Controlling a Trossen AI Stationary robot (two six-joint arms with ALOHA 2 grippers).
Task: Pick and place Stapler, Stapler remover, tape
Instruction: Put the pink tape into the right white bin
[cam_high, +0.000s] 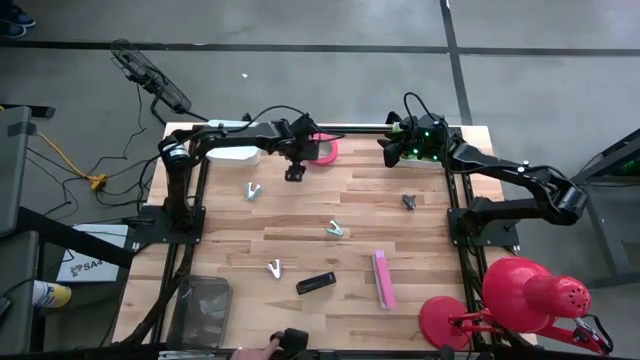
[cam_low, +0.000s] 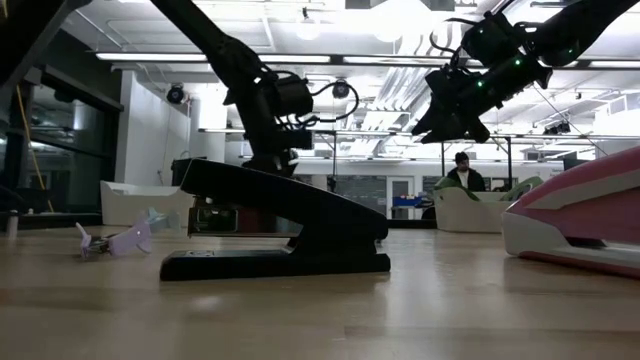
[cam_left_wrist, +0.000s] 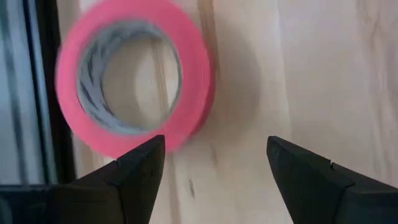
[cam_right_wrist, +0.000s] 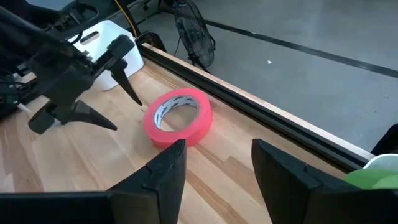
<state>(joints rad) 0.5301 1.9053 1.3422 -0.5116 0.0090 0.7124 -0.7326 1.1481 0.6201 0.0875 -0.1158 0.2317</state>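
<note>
A pink tape roll (cam_high: 325, 150) lies flat on the wooden table near its far edge; it also shows in the left wrist view (cam_left_wrist: 134, 74) and the right wrist view (cam_right_wrist: 179, 115). My left gripper (cam_high: 295, 170) is open above the table just left of the roll, touching nothing. My right gripper (cam_high: 390, 152) is open and empty to the right of the roll. A black stapler (cam_high: 315, 283) and a pink stapler (cam_high: 382, 278) lie near the front. Light staple removers (cam_high: 253, 190) (cam_high: 336, 229) (cam_high: 274, 267) and a dark one (cam_high: 408, 201) lie scattered in between.
A white container (cam_high: 235, 152) stands at the far left edge, behind my left arm. A clear box (cam_high: 205, 305) sits at the near left. A red desk lamp (cam_high: 530, 300) stands at the near right corner. A person's hand (cam_high: 265, 348) shows at the near edge.
</note>
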